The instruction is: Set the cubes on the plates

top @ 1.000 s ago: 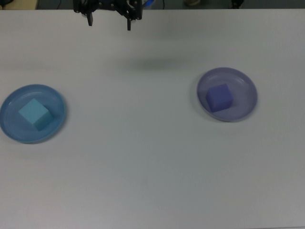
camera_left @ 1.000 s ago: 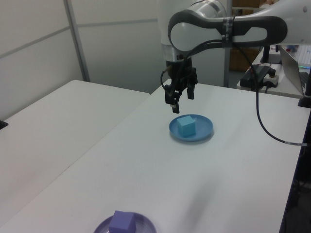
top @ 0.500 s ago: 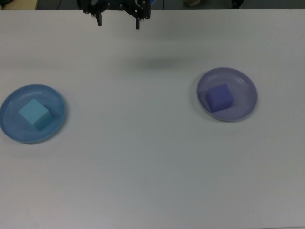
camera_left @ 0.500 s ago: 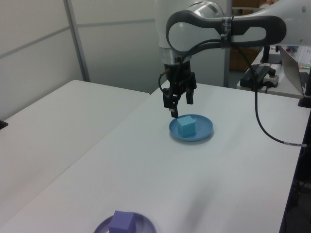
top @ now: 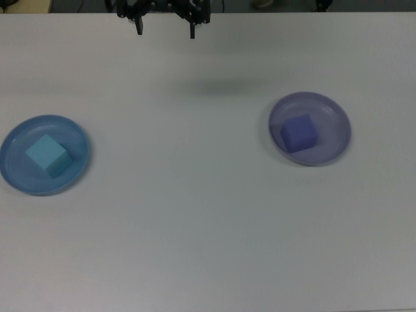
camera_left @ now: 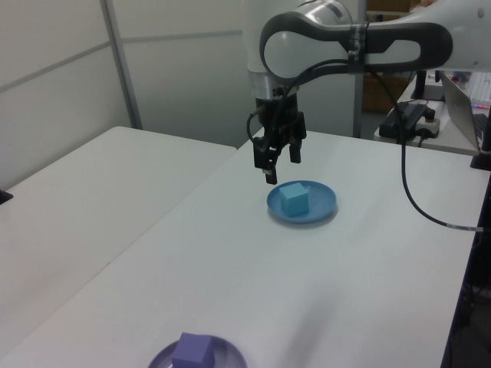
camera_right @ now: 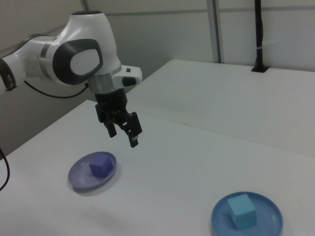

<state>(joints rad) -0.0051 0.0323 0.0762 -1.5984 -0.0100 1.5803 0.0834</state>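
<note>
Top view, near to far. White surface [top: 208, 227] carried everything. On the top view's left, cyan cube [top: 47, 155] sat inside the blue plate [top: 13, 170]. On the top view's right, slightly farther back, indigo cube [top: 299, 132] sat inside the lavender plate [top: 333, 140]. At the far edge, between the plates but well apart from both, the pincer [top: 165, 29] hung above the surface, fingers spread wide, gripping nothing. Its shadow [top: 218, 86] lay just nearer.

A second white table [camera_left: 92, 207] stands beside the white table [camera_left: 337, 276], parallel to its long edge, with grey wall panels [camera_left: 176, 69] behind.
</note>
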